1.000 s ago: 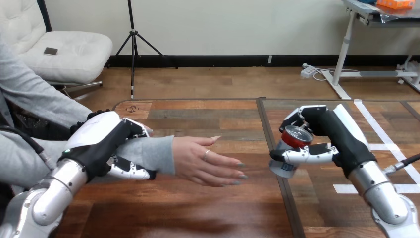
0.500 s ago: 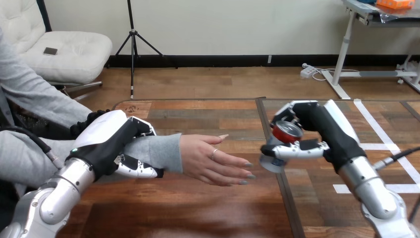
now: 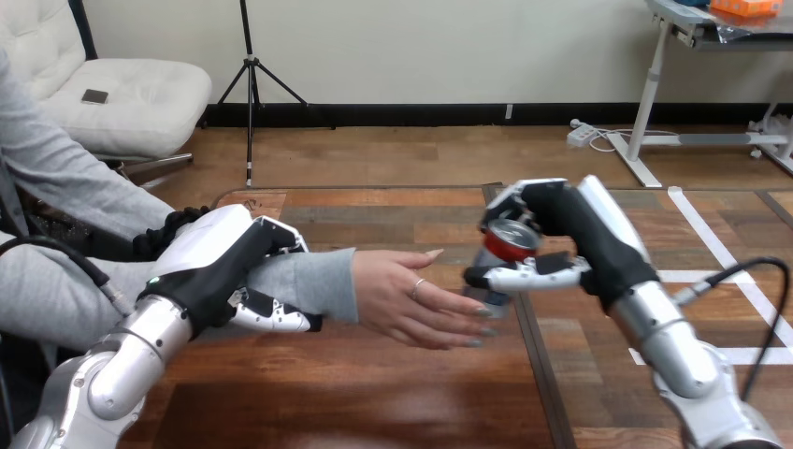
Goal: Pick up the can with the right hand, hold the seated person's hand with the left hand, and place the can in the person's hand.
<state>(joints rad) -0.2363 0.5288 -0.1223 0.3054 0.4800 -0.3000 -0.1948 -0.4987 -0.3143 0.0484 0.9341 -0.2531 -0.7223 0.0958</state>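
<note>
My right hand (image 3: 570, 238) is shut on a silver can (image 3: 497, 257) with a red top, carried tilted above the wooden table (image 3: 393, 210). The can hangs right at the fingertips of the person's hand (image 3: 411, 299), which lies open and palm-down near the table's middle. My left hand (image 3: 220, 262) is curled round the person's forearm in its grey sleeve (image 3: 304, 285), fingers over the top and thumb underneath.
A dark seam (image 3: 533, 355) runs front to back through the table just right of the person's fingertips. White tape lines (image 3: 711, 248) mark the right part of the table. My right arm (image 3: 683, 360) comes in from the lower right.
My right hand has carried the can leftward, from over the seam up to the person's fingertips. My left hand and the person's forearm have slid a little to the right.
</note>
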